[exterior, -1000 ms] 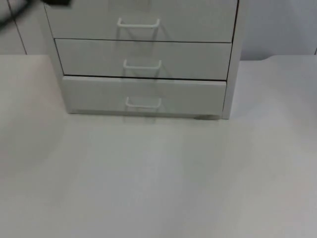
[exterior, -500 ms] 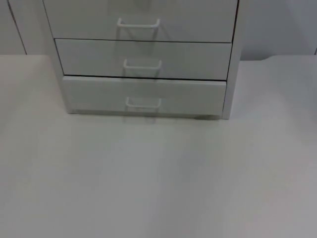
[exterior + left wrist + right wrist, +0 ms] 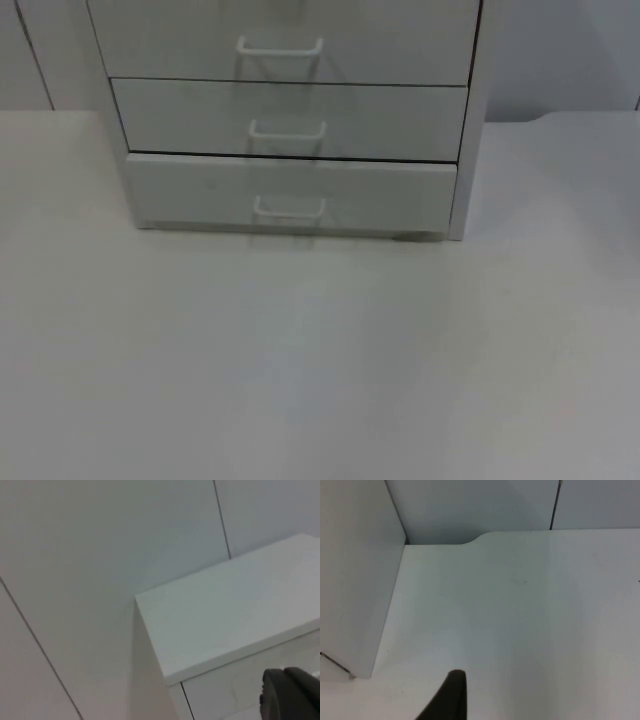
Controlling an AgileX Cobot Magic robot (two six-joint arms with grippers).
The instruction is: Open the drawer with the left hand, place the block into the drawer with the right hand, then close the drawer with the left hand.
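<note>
A white drawer cabinet [image 3: 290,120] stands at the back of the table, with three drawer fronts showing in the top view. Each front has a white wire handle: upper [image 3: 280,46], middle [image 3: 287,130] and bottom [image 3: 289,209]. All three fronts sit flush or nearly so, and a thin dark line runs above the bottom drawer [image 3: 190,190]. My left gripper [image 3: 295,695] is raised level with the cabinet's top panel [image 3: 235,615], near its front corner. My right gripper [image 3: 447,697] hangs over the table to the right of the cabinet's side wall [image 3: 355,580].
The white table [image 3: 320,360] spreads in front of the cabinet and to both sides. The grey partition wall [image 3: 470,505] closes off the back, and the table's rear edge has a rounded notch [image 3: 480,536] to the cabinet's right.
A black part of the left arm that showed at the upper left of the top view one second ago has moved out of it. The cabinet is unchanged.
</note>
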